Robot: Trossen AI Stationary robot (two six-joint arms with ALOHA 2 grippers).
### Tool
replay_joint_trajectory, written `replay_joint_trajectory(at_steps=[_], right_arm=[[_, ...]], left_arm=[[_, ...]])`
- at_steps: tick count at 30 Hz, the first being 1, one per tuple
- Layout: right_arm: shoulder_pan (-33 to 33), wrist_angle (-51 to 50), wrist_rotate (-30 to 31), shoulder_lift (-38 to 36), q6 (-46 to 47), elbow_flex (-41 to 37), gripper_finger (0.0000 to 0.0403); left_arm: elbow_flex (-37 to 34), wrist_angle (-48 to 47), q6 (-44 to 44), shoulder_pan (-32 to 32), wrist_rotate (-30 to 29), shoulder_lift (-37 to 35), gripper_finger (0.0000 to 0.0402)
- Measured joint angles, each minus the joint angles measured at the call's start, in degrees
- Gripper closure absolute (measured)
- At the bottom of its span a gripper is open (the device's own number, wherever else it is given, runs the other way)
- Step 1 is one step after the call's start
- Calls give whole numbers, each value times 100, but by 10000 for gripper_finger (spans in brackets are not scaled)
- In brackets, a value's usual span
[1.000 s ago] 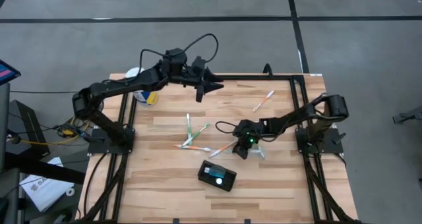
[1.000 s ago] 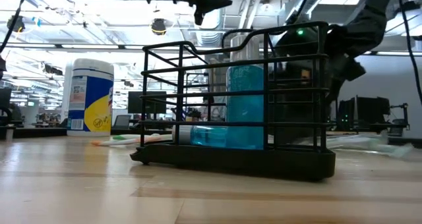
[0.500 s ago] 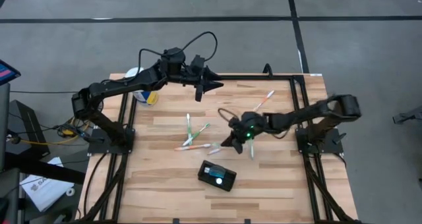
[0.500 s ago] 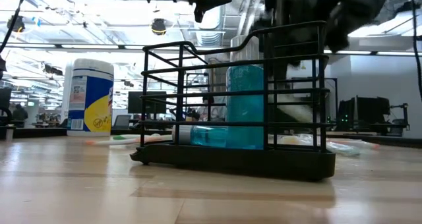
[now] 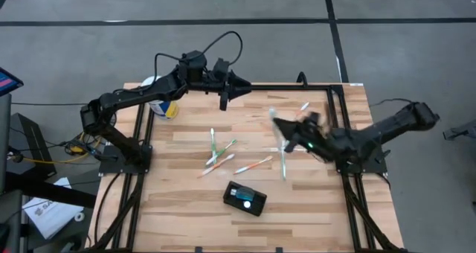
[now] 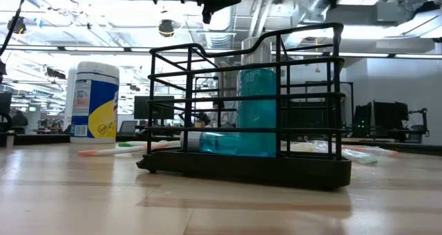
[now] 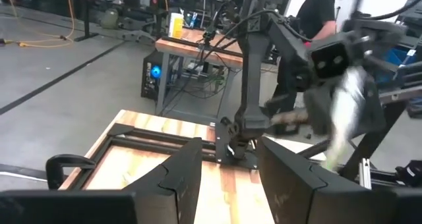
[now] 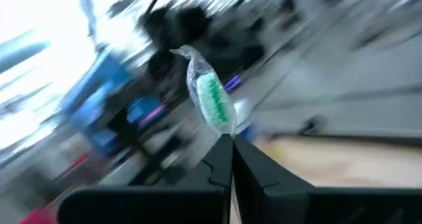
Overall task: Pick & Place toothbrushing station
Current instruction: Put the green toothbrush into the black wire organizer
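1. Right end effector (image 8: 226, 159) pinches a wrapped toothbrush (image 8: 210, 99), blurred mid-air.
2. Left end effector (image 5: 236, 88) hovers high, fingers parted.
3. Toothbrushing station (image 5: 245, 199) sits on the surface (image 5: 178, 201) near its front edge.

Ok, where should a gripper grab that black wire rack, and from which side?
Probably its top rail, coming straight down from above. The rack stands upright, its thin upper bars are bare and should fit between open jaws, and the blue bottles take up room inside.
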Motion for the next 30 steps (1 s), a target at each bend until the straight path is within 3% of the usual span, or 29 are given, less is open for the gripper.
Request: replay_joint_trajectory(at_steps=[3,5,8,14,26,30], right_arm=[[1185,989,2123,324,-853,65,403],[1780,1400,3067,866,-1203,304,403],[2007,1374,3152,1743,-1106,712,403],[1632,1398,3172,2983,-693,1440,403],[2178,1419,3183,4321,-156,2261,403],[2250,1397,3181,4437,-152,2351,403]], left_arm=[[0,0,-3,0,123,0,262],[0,2,-29,-2,274,0,262],[-2,4,-37,-22,459,0,262],[-2,44,-46,-57,511,0,262],[-4,78,-260,-354,511,-63,296],[-4,80,-258,-462,506,-63,308]])
